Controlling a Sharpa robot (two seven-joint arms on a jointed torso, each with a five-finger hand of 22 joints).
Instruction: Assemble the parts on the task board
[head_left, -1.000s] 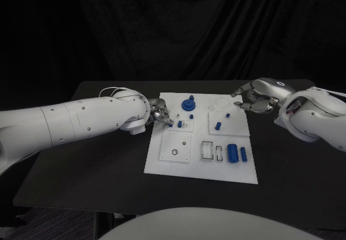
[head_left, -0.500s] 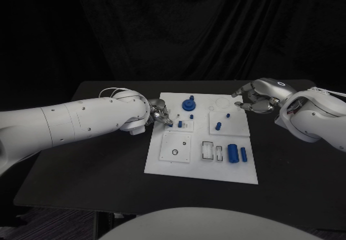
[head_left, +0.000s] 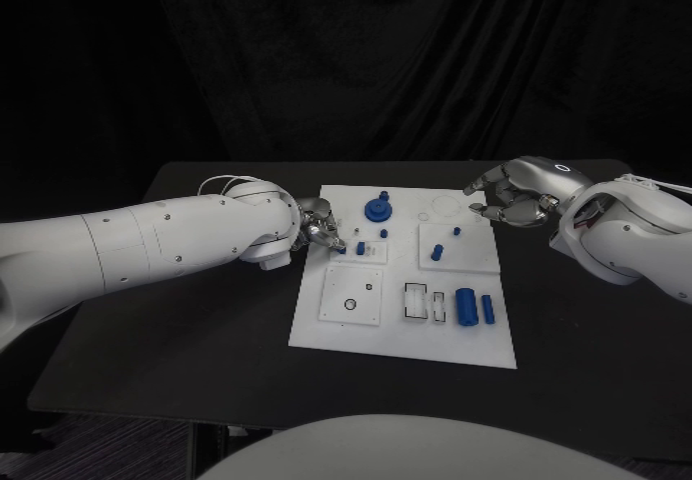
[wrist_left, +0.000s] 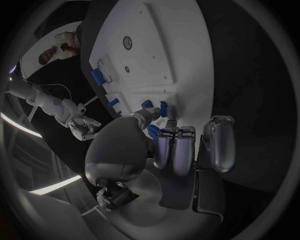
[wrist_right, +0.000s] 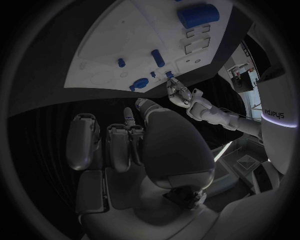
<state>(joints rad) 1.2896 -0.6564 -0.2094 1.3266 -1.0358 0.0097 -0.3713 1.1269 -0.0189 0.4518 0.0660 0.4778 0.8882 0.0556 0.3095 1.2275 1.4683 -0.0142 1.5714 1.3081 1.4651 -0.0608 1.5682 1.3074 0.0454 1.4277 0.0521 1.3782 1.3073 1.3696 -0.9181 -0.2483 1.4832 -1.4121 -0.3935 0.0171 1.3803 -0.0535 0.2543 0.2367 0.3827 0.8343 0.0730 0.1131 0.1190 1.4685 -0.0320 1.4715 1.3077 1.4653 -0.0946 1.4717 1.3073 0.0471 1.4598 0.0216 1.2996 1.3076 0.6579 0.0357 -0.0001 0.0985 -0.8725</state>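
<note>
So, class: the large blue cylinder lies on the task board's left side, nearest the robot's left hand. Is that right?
Not quite. The large blue cylinder lies on the task board's right side, as the head view shows. The left hand works at the opposite edge, by small blue pieces.

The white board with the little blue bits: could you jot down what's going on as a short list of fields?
Board: white task board in the middle of the black table
Parts: gear-like blue piece at the far end; large blue cylinder with a thinner blue rod beside it, nearer the robot
Left hand: left hand at the board's left edge, fingertips by a small blue peg; whether it holds anything cannot be told
Right hand: right hand at the board's far right corner, fingers curled, nothing seen in it
</note>
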